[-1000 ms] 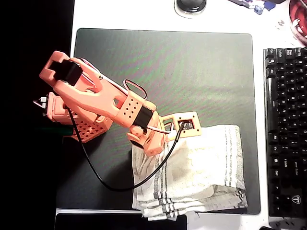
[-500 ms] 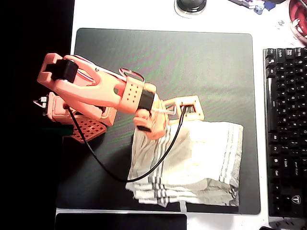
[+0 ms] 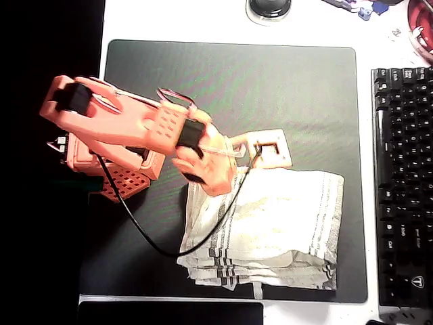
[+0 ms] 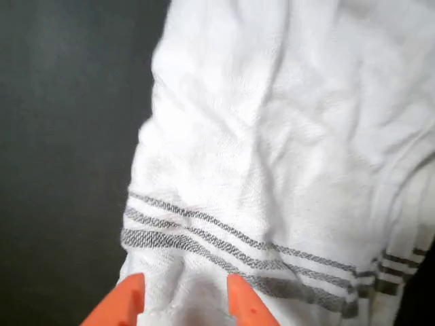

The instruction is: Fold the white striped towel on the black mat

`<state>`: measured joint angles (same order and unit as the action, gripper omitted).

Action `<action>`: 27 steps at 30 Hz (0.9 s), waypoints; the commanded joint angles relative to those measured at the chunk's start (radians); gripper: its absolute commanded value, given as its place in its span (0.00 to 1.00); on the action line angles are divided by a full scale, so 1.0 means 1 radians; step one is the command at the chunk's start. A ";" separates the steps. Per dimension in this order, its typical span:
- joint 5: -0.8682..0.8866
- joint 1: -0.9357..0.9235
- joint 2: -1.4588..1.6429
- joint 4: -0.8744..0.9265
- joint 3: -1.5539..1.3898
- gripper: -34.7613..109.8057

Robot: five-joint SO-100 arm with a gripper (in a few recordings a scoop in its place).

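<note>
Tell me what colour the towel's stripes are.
Grey, in thin groups on the white striped towel; clearest in the wrist view.

No text, label, brand name or number is showing legibly in either view, apart from one emblem. The black keyboard with rows of dark keys (image 3: 403,183), lying well to the right of the orange two-finger claw (image 3: 274,150) in the overhead view, is carrying pale key markings, but they are coming out too small and blurred to make out. One pale emblem is sitting on a key at its lower right corner, and its shape is that of a stylized letter T. The cream-white striped cloth towel (image 4: 285,163) under the claw is showing only woven grey stripes, no printed tag.
</note>
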<state>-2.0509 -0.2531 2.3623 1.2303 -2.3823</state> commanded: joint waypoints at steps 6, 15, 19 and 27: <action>0.284 0.204 0.382 0.110 -0.086 0.29; 0.379 0.321 0.796 0.167 -0.449 0.24; 0.387 0.324 0.902 0.133 -0.569 0.24; 0.373 0.291 0.983 0.025 -0.776 0.24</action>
<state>-1.6628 0.0307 3.3195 1.2456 -3.1201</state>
